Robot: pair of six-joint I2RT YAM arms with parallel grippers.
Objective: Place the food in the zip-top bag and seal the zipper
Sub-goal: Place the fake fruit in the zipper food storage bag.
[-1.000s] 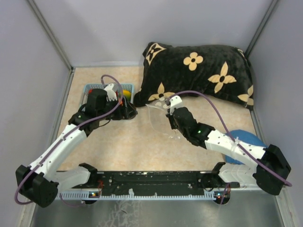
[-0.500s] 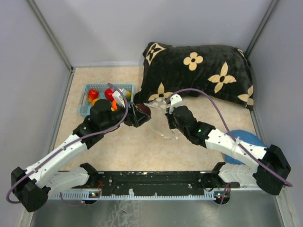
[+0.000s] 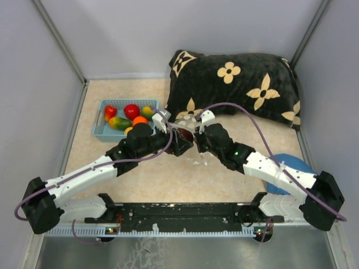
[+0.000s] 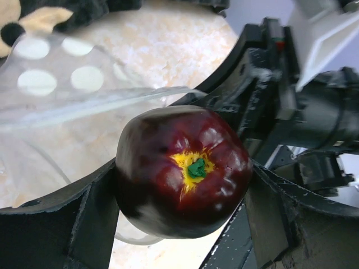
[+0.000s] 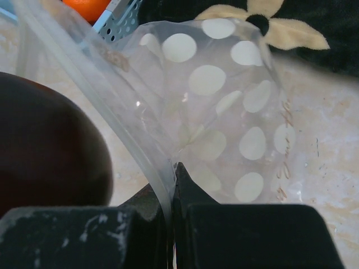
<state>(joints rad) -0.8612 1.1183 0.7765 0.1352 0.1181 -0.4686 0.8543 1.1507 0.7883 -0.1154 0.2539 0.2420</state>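
My left gripper [image 3: 182, 141] is shut on the dark brown toy pepper [image 4: 182, 168], which has a yellow and green stem end, and holds it at the open mouth of the zip-top bag [image 5: 224, 106]. The bag is clear with white dots and also shows in the top view [image 3: 193, 151]. My right gripper [image 5: 173, 174] is shut on the bag's mouth edge, pinching the zipper strip [image 5: 134, 145] and holding the bag up. The pepper shows large at the left of the right wrist view [image 5: 45, 151]. More red, orange, yellow and green toy food [image 3: 128, 116] lies in the blue basket.
The light blue basket [image 3: 102, 130] stands at the back left. A black cushion with tan flowers [image 3: 235, 84] lies at the back right, close behind the bag. A blue object [image 3: 294, 168] lies under the right arm. Grey walls close in both sides.
My left gripper has lifted the dark brown pepper out of the basket and carried it right to the bag's mouth. The right gripper stays holding the bag.
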